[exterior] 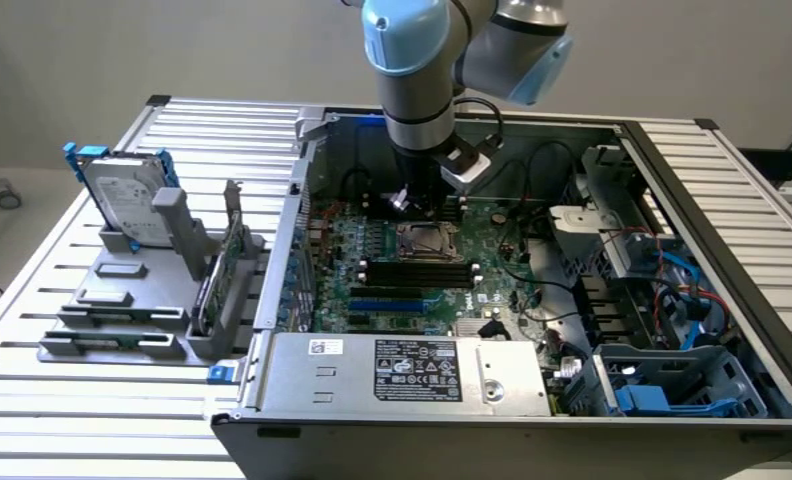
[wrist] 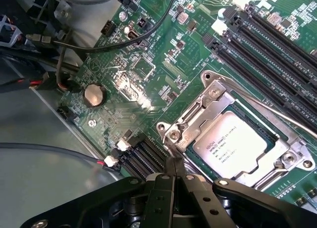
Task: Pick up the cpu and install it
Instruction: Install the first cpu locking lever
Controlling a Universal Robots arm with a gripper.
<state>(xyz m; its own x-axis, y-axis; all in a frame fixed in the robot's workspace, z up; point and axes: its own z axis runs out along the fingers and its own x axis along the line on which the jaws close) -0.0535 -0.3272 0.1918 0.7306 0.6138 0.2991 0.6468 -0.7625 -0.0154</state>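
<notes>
Clenched end effector [wrist: 174, 181] hovers empty — cpu [wrist: 237, 147] sits in its socket.

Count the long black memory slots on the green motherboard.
4 long black memory slots lie side by side, next to the silver CPU socket on the green motherboard.
</notes>
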